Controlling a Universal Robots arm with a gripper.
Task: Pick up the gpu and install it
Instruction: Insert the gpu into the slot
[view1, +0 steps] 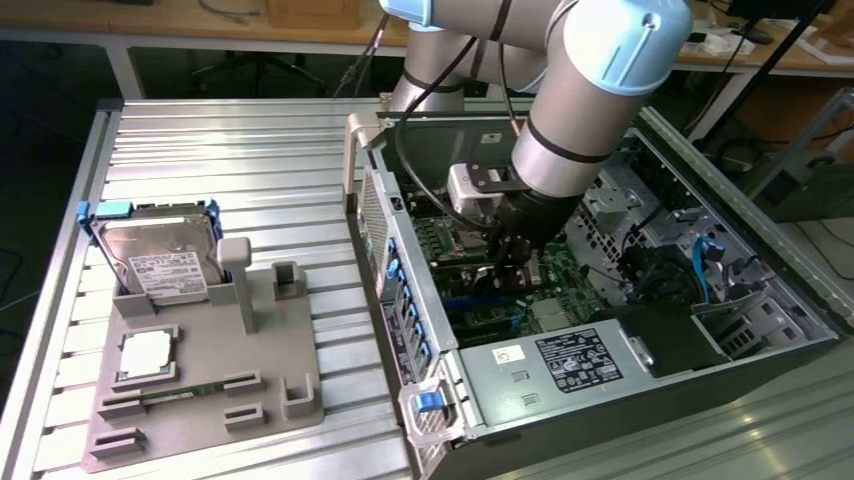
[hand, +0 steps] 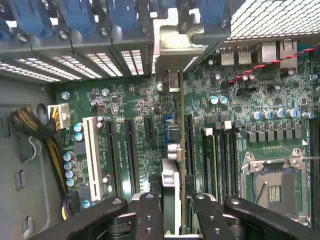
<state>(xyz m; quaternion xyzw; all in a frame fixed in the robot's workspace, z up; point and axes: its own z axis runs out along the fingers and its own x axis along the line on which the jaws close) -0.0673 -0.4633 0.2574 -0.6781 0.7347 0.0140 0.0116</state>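
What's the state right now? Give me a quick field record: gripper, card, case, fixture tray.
gripper: gripper shut on the gpu, inside the open computer case
gpu: gpu held edge-on above the motherboard, its metal bracket at the rear slot openings
seating: cannot tell whether it is in a slot
fixture tray: fixture tray holds the hard drive, CPU and RAM stick

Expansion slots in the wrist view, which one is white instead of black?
The long white slot, nearest the yellow and black cable bundle at the case wall. Most of the other slots on the motherboard are black.
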